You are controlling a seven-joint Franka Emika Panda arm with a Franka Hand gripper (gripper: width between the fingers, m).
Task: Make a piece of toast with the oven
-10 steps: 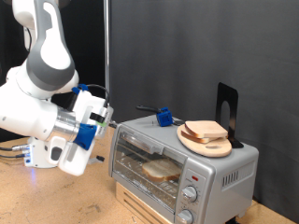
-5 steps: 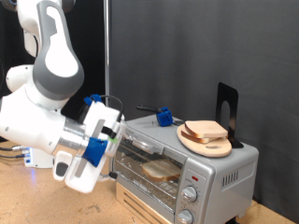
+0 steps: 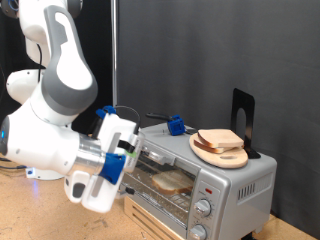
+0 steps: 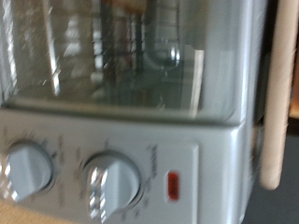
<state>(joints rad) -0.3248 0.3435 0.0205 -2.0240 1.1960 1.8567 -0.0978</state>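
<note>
The silver oven (image 3: 200, 180) stands on a wooden box at the exterior view's right, its glass door shut. A pale piece of toast (image 3: 173, 182) lies on the rack inside, seen through the glass. My gripper (image 3: 124, 160) is close in front of the door's left part; one finger's black tip shows beyond the hand. The wrist view shows the oven front (image 4: 140, 121) very near, with the glass door (image 4: 121, 47), two round knobs (image 4: 110, 183) and the red light (image 4: 174, 186). No fingers show there.
On the oven's top lies a round wooden board (image 3: 206, 152) with other bread slices (image 3: 221, 141); its edge shows in the wrist view (image 4: 274, 103). A small blue object (image 3: 176, 125) and a black stand (image 3: 241, 118) are also on top. Wooden table (image 3: 40, 215) below.
The arm has swung towards the exterior view's right and lower, bringing the gripper from left of the oven to right in front of its door.
</note>
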